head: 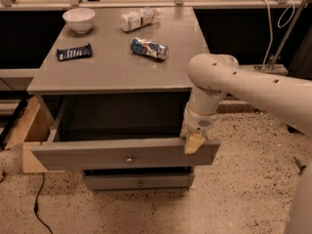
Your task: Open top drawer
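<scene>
The top drawer (122,153) is pulled well out of the grey cabinet (117,72). Its wide grey front tilts slightly and has a small round metal knob (129,159) at its centre. Behind the front the drawer's deep box looks dark. My gripper (191,141) hangs from the white arm (229,84) at the drawer front's top edge, near its right end, tan fingers pointing down against the front.
A narrower lower drawer (139,182) sits under the open one. On the cabinet top lie a white bowl (79,19), a dark blue packet (74,51), a blue snack bag (148,48) and a clear bottle (140,18). A wooden panel (29,130) stands at the left.
</scene>
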Robot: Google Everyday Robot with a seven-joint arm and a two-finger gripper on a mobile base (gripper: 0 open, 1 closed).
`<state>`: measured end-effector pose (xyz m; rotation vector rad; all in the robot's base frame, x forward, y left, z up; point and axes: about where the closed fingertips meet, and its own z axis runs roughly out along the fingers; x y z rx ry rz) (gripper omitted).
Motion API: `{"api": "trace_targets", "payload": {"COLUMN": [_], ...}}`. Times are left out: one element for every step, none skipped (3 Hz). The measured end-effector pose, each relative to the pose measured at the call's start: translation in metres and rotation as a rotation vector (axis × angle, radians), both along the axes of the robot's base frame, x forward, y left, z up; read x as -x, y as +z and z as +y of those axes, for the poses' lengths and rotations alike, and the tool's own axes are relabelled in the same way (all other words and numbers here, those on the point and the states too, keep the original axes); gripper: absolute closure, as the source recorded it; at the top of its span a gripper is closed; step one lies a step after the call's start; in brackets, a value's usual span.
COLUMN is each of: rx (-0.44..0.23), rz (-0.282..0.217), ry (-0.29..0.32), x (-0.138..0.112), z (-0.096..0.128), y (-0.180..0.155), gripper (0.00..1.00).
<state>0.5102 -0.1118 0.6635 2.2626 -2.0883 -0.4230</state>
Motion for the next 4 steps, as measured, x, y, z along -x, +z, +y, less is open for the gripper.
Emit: {"api": "trace_targets", "payload": {"rx": [0.009, -0.019, -0.056, -0.056], "rz": [-0.014, -0.042, -0.074, -0.074], "ry": [-0.012, -0.064, -0.108, -0.108], "x": [0.006, 0.028, 0.046, 0.046], "z": [-0.002, -0.009, -0.008, -0.008], "y": [0.003, 0.003, 0.011, 0.015], "gripper": [0.87, 1.0, 1.0, 1.0]}}
